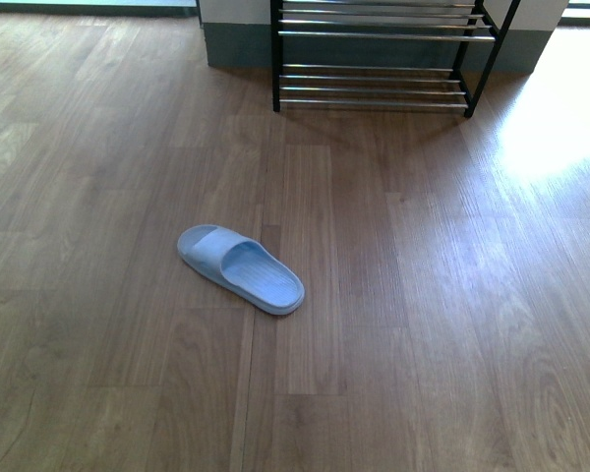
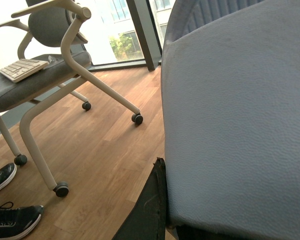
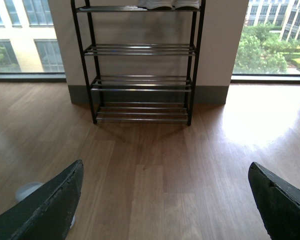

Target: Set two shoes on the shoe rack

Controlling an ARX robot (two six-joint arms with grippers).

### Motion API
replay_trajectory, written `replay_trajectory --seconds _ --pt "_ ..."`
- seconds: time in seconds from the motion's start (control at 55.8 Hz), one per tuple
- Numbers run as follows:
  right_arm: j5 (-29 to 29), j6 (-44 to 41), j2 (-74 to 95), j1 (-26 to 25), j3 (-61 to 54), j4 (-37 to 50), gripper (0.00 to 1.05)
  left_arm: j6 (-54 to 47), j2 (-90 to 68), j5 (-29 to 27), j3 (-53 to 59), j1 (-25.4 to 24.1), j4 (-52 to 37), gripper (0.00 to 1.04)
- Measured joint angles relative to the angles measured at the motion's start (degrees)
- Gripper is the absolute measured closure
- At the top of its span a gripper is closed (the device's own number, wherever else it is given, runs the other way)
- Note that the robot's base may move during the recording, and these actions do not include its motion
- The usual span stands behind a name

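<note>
While one blue slipper [image 1: 241,267] lies before the shoe rack [image 3: 142,65], the right gripper [image 3: 165,167] gapes wide. The left gripper [image 2: 152,200] touches a second slipper [image 2: 240,125]; grip unclear.

Before me, brown wood floor [image 1: 423,344] meets a white wall [image 3: 217,35] between sunlit windows [image 3: 275,40]; a wheeled grey chair [image 2: 45,75] stands nearby.

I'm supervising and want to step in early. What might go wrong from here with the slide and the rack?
The slide lies flat on the floor, so the right gripper's open jaws may scrape it or pinch poorly.
The rack's tiers are thin rods with gaps; a slide set down tilted might slip through.
A grey-blue surface fills nearly half of the left wrist view, so that arm likely sees less.
</note>
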State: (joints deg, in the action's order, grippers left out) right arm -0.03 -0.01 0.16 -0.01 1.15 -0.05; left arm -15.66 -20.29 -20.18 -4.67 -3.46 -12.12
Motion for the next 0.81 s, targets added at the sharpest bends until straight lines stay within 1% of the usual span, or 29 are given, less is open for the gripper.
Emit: replay_trajectory --seconds 0.807 --pt "0.09 0.00 0.04 0.00 0.00 -0.02 0.09 -0.17 -0.13 0.11 0.11 -0.04 0.00 1.03"
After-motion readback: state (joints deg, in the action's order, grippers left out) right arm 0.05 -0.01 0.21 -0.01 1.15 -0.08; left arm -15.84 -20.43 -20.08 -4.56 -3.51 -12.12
